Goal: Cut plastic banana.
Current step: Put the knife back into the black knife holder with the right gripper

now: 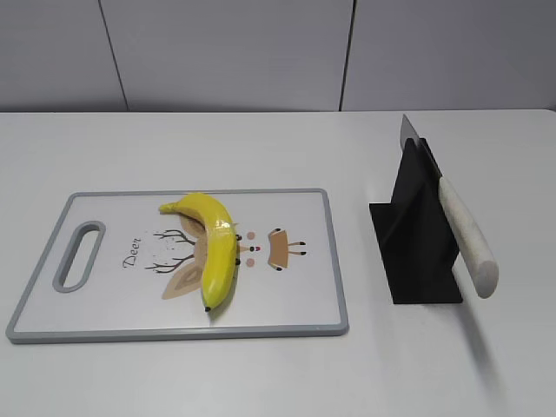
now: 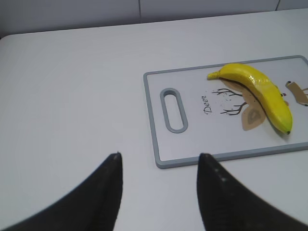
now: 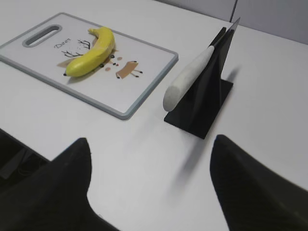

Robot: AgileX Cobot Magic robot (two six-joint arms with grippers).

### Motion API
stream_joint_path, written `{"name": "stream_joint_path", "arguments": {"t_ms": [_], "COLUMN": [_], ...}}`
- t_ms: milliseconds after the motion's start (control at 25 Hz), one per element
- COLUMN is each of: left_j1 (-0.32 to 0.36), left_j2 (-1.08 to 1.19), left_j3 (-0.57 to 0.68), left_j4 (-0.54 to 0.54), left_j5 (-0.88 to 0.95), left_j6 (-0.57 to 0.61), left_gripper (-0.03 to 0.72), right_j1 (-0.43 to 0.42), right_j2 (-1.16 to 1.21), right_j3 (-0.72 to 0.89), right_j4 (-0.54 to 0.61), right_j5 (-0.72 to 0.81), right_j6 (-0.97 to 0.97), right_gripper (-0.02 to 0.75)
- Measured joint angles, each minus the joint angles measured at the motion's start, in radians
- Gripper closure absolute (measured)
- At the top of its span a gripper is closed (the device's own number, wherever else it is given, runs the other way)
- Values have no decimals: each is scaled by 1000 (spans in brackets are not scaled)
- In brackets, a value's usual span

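Note:
A yellow plastic banana (image 1: 213,246) lies whole on a white cutting board (image 1: 104,304) with a grey rim and a deer drawing. It also shows in the left wrist view (image 2: 260,91) and the right wrist view (image 3: 91,53). A knife with a white handle (image 1: 466,236) rests slanted in a black stand (image 1: 415,252), handle toward the front; it also shows in the right wrist view (image 3: 187,79). My left gripper (image 2: 159,159) is open and empty, in front of the board's handle end. My right gripper (image 3: 151,147) is open and empty, in front of the stand. Neither gripper shows in the exterior view.
The board (image 2: 159,120) has a slot handle (image 1: 78,254) at its left end. The white table (image 1: 261,139) runs back to a grey panelled wall. The table's near edge shows at the lower left of the right wrist view (image 3: 19,139).

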Motion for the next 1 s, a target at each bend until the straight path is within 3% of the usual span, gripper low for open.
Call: {"name": "stream_joint_path", "arguments": {"t_ms": [680,1000], "left_j1": [0,0], "left_j2": [0,0], "left_j3": [0,0], "left_j4": [0,0], "left_j5": [0,0], "left_j6": [0,0], "left_gripper": [246,247], "right_j1": [-6,-150], "right_j2": [0,0], "right_j3": [24,24], "right_j4": [5,7], "right_j5": [26,26], "right_j6": [-5,-5], "right_gripper": [156,156]}}
